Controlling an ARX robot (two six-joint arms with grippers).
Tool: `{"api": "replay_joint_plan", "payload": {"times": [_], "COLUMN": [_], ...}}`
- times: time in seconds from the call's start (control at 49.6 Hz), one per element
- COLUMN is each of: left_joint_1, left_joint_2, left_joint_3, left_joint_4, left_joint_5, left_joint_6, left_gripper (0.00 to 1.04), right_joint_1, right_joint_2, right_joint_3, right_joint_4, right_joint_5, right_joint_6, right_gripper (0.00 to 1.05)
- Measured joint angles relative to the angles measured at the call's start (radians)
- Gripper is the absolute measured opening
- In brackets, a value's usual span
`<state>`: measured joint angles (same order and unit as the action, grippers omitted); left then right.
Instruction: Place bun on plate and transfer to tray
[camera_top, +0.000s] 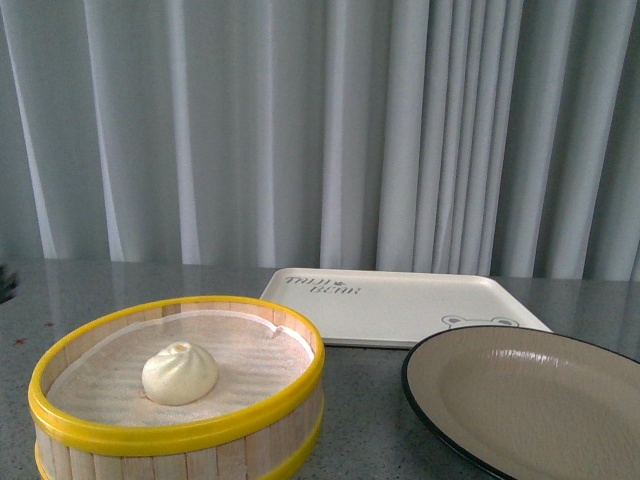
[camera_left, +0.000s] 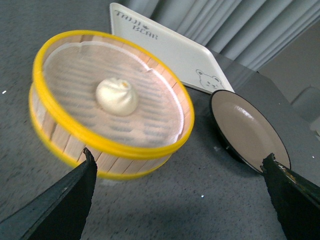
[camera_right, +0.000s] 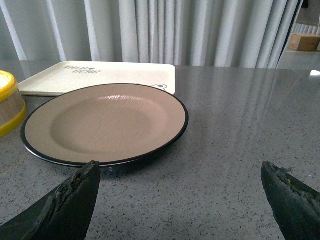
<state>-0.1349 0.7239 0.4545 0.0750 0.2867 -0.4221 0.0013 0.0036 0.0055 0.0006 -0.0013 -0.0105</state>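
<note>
– The bun (camera_top: 180, 373), from the front: where is it?
– Alone on the liner inside the steamer basket (camera_top: 150, 436), left of the plate (camera_top: 530, 400). The tray (camera_top: 400, 305) lies flat behind both, just beyond the plate. Only a dark tip of the left arm shows here, at the left edge.
– And the left wrist view?
– The left gripper (camera_left: 177, 159) hangs above and short of the basket, jaws wide apart, holding nothing. I judge it is lined up that way to come down over the bun. The picture is a bit blurred, so I cannot say how firmly the bun sits on the liner.
– The right wrist?
– The right gripper (camera_right: 179, 166) is low over the table (camera_right: 240, 125), fingers spread and empty, facing the near rim of the bare plate. It is likely placed to take that rim once the bun is on it. No step of the task is done yet
</note>
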Motion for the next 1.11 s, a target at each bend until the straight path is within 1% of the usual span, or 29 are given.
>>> {"api": "replay_joint_plan", "payload": {"times": [0.101,0.201,0.302,0.342,0.443,0.624,0.765,0.967,1.108], "left_joint_1": [-0.032,-0.071,-0.114,-0.135,-0.156,-0.175,-0.183,-0.183,-0.160], "left_joint_2": [0.128,0.273,0.395,0.457,0.552,0.685,0.760,0.863,0.930], "left_joint_3": [0.094,0.204,0.310,0.370,0.455,0.549,0.600,0.698,0.766], "left_joint_4": [0.009,-0.023,-0.024,-0.029,-0.058,-0.135,-0.144,-0.174,-0.224], "left_joint_5": [-0.033,-0.071,-0.095,-0.130,-0.177,-0.256,-0.305,-0.351,-0.366], "left_joint_6": [0.050,0.147,0.226,0.261,0.314,0.380,0.418,0.439,0.440], "left_gripper": [0.98,0.98,0.98,0.98,0.98,0.98,0.98,0.98,0.98], "right_joint_1": [0.000,0.000,0.000,0.000,0.000,0.000,0.000,0.000,0.000], "right_joint_2": [0.000,0.000,0.000,0.000,0.000,0.000,0.000,0.000,0.000], "right_joint_3": [0.000,0.000,0.000,0.000,0.000,0.000,0.000,0.000,0.000], "right_joint_4": [0.000,0.000,0.000,0.000,0.000,0.000,0.000,0.000,0.000], "right_joint_5": [0.000,0.000,0.000,0.000,0.000,0.000,0.000,0.000,0.000], "right_joint_6": [0.000,0.000,0.000,0.000,0.000,0.000,0.000,0.000,0.000], "right_gripper": [0.96,0.96,0.96,0.96,0.96,0.96,0.96,0.96,0.96]}}
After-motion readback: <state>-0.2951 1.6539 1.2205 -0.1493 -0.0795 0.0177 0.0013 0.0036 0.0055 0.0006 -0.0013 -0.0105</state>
